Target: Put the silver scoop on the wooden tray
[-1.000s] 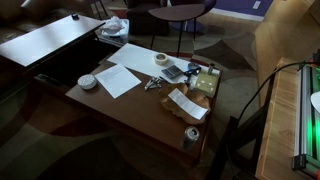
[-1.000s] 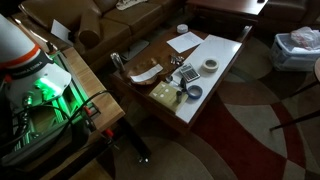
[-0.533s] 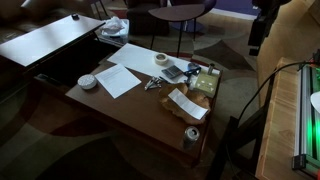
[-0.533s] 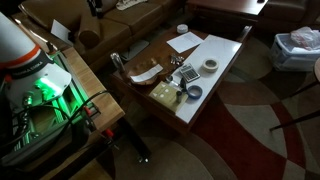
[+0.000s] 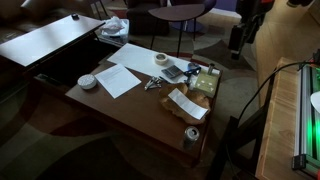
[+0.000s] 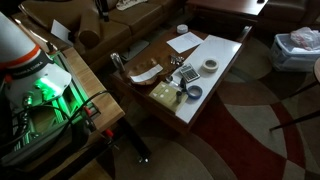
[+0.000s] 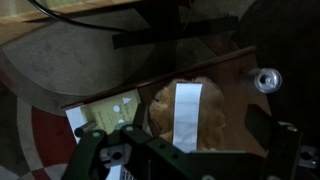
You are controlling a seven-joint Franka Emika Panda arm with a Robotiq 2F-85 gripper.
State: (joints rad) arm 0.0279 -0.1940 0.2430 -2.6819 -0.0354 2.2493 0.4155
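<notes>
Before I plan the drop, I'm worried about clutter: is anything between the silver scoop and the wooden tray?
Nothing visible stands between the silver scoop and the wooden tray, only bare tabletop. A white paper slip lies across the tray's middle, though.

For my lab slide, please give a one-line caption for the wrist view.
Wrist camera looking down on the table: wooden tray carrying a white paper strip, a can nearby.

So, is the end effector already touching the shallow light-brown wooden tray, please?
No, in an exterior view the end effector hangs in the air, well apart from the shallow light-brown wooden tray.
</notes>
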